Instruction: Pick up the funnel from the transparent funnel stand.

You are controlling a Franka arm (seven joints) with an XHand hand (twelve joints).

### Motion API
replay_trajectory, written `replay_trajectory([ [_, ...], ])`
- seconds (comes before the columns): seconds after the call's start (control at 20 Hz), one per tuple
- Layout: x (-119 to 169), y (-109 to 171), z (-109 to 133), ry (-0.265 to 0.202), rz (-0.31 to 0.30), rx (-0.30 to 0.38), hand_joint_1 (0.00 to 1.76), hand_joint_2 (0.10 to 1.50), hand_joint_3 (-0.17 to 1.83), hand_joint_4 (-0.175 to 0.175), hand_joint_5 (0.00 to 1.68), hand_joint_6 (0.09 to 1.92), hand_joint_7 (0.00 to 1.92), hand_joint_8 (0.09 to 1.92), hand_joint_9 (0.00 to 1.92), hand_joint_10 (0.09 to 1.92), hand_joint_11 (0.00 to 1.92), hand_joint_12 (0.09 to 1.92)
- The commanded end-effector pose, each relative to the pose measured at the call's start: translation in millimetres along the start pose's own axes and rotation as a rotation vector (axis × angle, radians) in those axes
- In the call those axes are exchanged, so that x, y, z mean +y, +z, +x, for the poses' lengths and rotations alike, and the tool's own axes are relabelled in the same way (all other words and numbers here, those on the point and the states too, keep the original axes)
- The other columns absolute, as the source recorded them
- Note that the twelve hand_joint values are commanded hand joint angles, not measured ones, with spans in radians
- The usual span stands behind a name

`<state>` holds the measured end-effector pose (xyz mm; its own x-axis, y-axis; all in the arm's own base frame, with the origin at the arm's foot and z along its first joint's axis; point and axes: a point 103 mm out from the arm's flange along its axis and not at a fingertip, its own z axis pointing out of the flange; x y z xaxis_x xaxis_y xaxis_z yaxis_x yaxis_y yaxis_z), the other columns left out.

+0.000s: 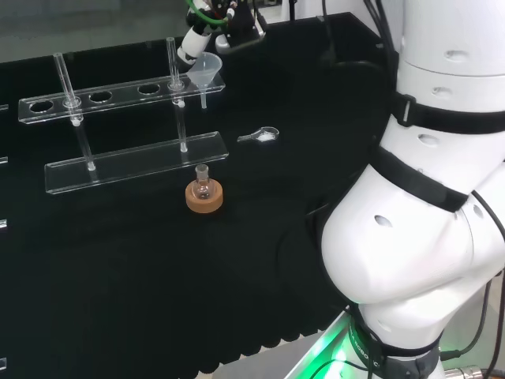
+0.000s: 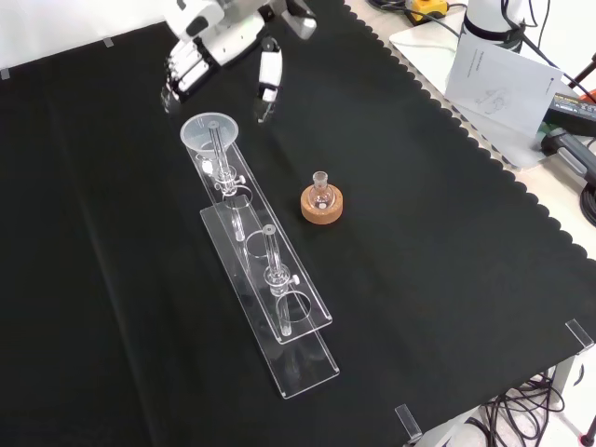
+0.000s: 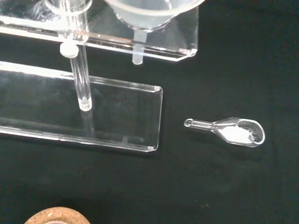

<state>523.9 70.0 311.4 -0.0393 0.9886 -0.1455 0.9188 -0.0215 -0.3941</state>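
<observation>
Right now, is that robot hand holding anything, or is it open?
Hand: open, holding nothing. Its fingers hang spread just beyond the funnel, which sits in the transparent funnel stand.

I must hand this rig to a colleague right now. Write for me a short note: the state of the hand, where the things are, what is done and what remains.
Hand: the black and white robot hand hangs above the funnel, fingers relaxed and open, holding nothing.
Things: the clear plastic funnel sits in the end hole of the transparent funnel stand. A small glass flask on a cork ring stands beside the stand; a clear scoop with white powder lies on the black cloth.
Done: the approach to the funnel.
Left: close on the funnel and lift it out of the stand.
</observation>
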Motion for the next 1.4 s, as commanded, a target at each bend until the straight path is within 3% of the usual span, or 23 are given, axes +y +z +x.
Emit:
replay_trajectory([
  [0.05, 10.7, 8.2, 8.2, -0.035, 0.034, -0.030, 0.57, 0.75, 0.19, 0.033, 0.10, 0.09, 0.00, 0.43, 0.10, 0.82, 0.25, 1.52],
  [0.15, 14.7, 9.5, 8.5, -0.035, 0.053, -0.037, 0.58, 0.74, 0.19, 0.035, 0.09, 0.09, 0.00, 0.40, 0.09, 0.83, 0.27, 1.52],
  [0.45, 21.5, 12.5, 9.9, -0.039, 0.018, -0.053, 0.62, 0.72, 0.20, 0.036, 0.06, 0.09, 0.00, 0.34, 0.06, 0.86, 0.33, 1.51],
  [1.4, 46.0, 31.9, 1.5, -0.025, 0.121, -0.051, 0.61, 0.72, 0.25, 0.031, 0.13, 0.09, 0.00, 0.53, 0.13, 0.84, 0.33, 1.50],
])
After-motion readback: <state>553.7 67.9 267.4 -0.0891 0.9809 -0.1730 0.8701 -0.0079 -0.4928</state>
